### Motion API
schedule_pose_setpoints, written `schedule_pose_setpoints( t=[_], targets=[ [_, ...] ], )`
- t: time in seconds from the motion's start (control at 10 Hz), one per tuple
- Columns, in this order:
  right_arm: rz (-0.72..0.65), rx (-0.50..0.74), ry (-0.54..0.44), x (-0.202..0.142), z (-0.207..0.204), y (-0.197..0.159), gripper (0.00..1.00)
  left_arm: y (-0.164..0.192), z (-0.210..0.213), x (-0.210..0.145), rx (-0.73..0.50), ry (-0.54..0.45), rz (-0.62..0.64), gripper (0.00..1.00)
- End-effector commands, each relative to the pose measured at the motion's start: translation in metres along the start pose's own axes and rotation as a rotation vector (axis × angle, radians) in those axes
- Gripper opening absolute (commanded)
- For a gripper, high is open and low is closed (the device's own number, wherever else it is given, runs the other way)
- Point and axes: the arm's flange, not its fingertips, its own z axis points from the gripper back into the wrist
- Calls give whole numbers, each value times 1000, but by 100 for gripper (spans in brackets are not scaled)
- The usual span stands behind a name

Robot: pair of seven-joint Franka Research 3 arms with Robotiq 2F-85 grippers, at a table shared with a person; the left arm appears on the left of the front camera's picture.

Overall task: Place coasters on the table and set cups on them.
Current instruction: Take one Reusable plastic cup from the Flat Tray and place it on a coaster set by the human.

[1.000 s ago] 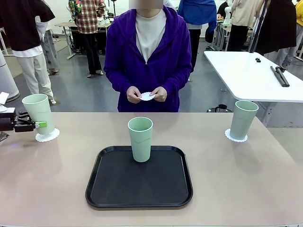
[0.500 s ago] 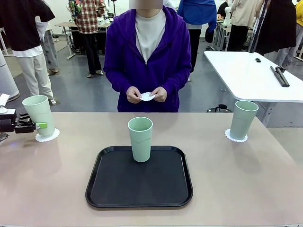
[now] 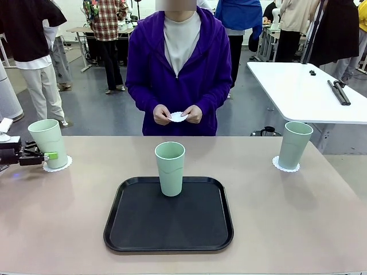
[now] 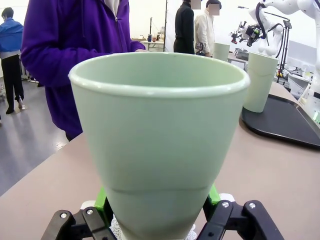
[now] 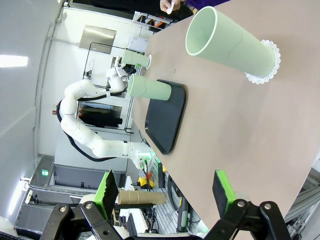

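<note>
At the far left of the table, a mint-green cup stands upright on a white coaster, or just above it. My left gripper is shut on its lower part. In the left wrist view this cup sits between the green pads of my left gripper, with the coaster beneath. A second cup stands on the black tray. A third cup rests on a coaster at the right. The person holds another coaster in both hands. My right gripper is open near that right cup.
The person in a purple jacket stands at the far edge, centre. Behind at the right is a white table. Bare tabletop lies between the tray and each outer cup.
The left cup has sunk slightly toward its coaster, still in my left gripper. Nothing else has moved.
</note>
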Motion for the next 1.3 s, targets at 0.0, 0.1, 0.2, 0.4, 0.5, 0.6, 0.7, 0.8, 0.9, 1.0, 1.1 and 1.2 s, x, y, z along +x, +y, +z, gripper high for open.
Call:
schedule_pose_setpoints(
  t=[0.0, 0.1, 0.2, 0.4, 0.5, 0.6, 0.7, 0.8, 0.9, 1.0, 1.1, 1.2],
  targets=[
    [-3, -6, 0, 0, 1, 1, 100, 3, 2, 1, -4, -27, -33, 84],
    [-3, -6, 0, 0, 1, 1, 100, 3, 2, 2, -8, -24, -34, 84],
    [-3, -6, 0, 0, 1, 1, 100, 2, 2, 1, -9, -26, -33, 84],
    [-3, -6, 0, 0, 1, 1, 100, 3, 1, -1, -10, -21, -29, 92],
    [-3, -6, 0, 0, 1, 1, 100, 4, 1, -1, -13, -17, -25, 100],
    [-3, -6, 0, 0, 1, 1, 100, 4, 2, -2, -13, -12, -24, 100],
    [-3, -6, 0, 0, 1, 1, 100, 4, 2, -2, -12, -11, -22, 100],
    [-3, -6, 0, 0, 1, 1, 100, 4, 2, -2, -13, -8, -20, 100],
    [-3, -6, 0, 0, 1, 1, 100, 5, 3, -2, -15, -3, -20, 100],
    [-3, -6, 0, 0, 1, 1, 100, 5, 3, -2, -17, 3, -20, 100],
    [-3, -6, 0, 0, 1, 1, 100, 5, 4, -3, -20, 9, -21, 100],
    [-3, -6, 0, 0, 1, 1, 100, 6, 4, -3, -24, 11, -15, 100]
  ],
)
